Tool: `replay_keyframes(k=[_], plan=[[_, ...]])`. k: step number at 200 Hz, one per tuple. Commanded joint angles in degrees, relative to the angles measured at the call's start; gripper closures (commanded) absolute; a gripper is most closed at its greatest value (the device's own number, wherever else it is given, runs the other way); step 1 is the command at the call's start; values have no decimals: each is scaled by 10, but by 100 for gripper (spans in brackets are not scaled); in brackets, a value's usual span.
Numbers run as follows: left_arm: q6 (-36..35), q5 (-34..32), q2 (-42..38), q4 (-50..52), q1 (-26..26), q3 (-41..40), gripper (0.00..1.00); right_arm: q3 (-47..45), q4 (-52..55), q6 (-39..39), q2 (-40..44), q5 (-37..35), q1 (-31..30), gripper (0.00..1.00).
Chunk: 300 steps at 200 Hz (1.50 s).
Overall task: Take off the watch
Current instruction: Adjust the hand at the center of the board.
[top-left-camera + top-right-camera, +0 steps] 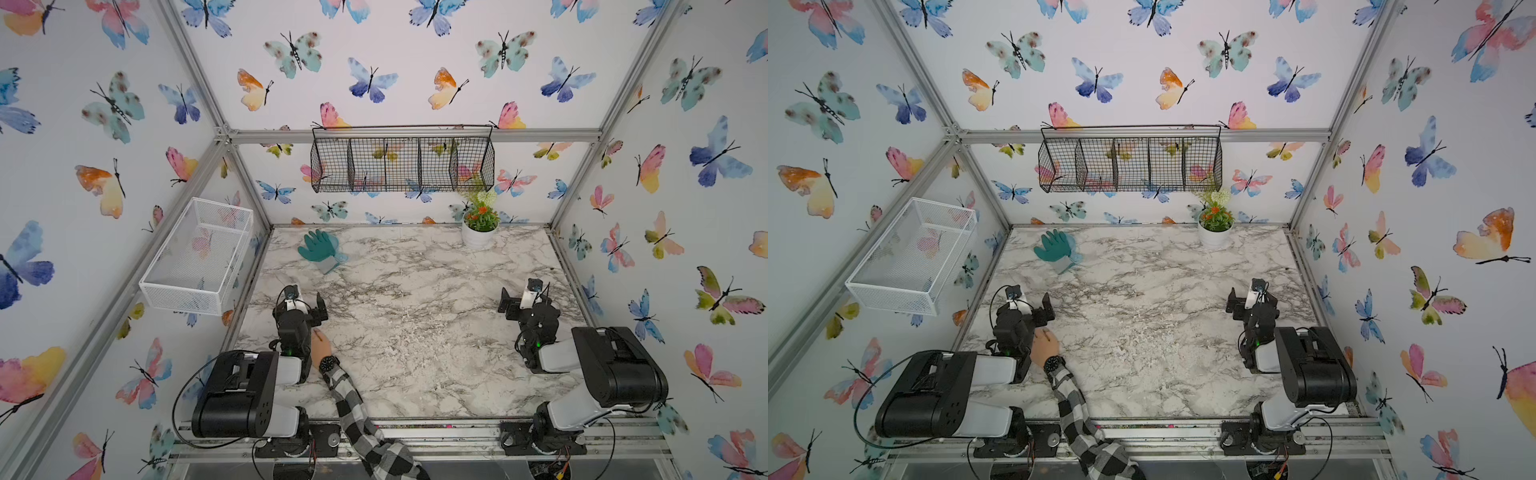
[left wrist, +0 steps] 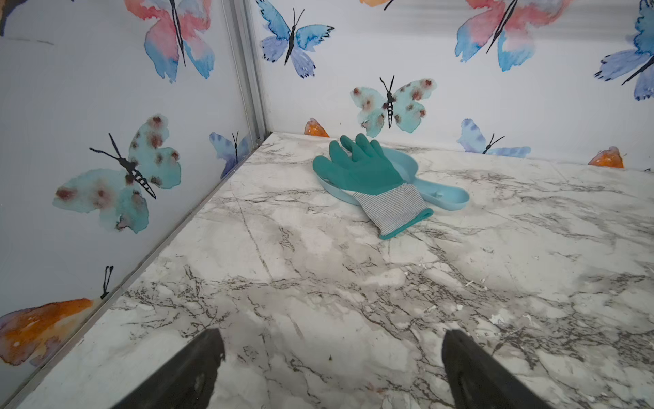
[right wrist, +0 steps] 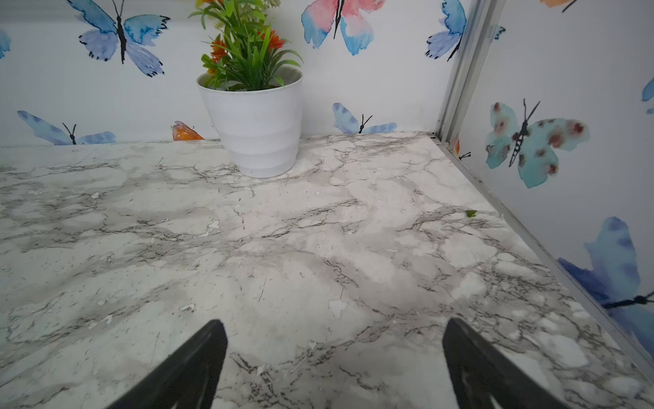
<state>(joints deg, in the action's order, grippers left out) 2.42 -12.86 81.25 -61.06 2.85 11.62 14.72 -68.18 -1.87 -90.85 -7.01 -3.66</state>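
The watch is black with a round dial. It sits on the wrist of a mannequin hand lying palm down at the table's front left, with a black-and-white plaid sleeve behind it. My left gripper is open just beyond the fingertips of that hand, over bare marble, and my left arm covers part of the hand. My right gripper is open and empty at the right side, far from the watch. Neither wrist view shows the watch.
A teal glove lies on a light-blue scoop at the back left. A white plant pot stands at the back right. A white mesh basket hangs on the left wall, a black wire basket on the back wall.
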Motion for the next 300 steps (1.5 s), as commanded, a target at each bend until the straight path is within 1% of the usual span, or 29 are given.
replay_keyframes(k=[1, 234, 249, 258, 263, 270, 275, 283, 293, 300], plan=[[1, -9, -10, -12, 4, -4, 2, -4, -9, -2, 5, 6, 1, 1], [2, -10, -10, -10, 4, -2, 2, -3, -6, -3, 4, 1, 1, 2], [1, -9, -10, -6, 4, 0, 2, -5, -10, -3, 7, 3, 1, 2], [-4, -2, -16, -13, 4, -4, 2, -9, -27, -7, 15, -9, 1, 2], [-8, 1, -23, -12, 4, 0, 2, -8, -13, -8, 29, -12, 1, 2], [-16, 0, -37, 4, 6, 12, 2, 2, 40, -13, 57, -26, 1, 2], [-15, -2, -51, 38, 6, 24, 2, 12, 82, -17, 77, -33, 1, 2], [-5, -12, -72, 127, 7, 57, 2, 29, 140, -25, 106, -39, 1, 2], [25, -29, -94, 239, 6, 105, 2, 48, 189, -31, 128, -42, 1, 2], [47, -37, -99, 287, 7, 131, 2, 63, 223, -47, 139, -41, 1, 2]])
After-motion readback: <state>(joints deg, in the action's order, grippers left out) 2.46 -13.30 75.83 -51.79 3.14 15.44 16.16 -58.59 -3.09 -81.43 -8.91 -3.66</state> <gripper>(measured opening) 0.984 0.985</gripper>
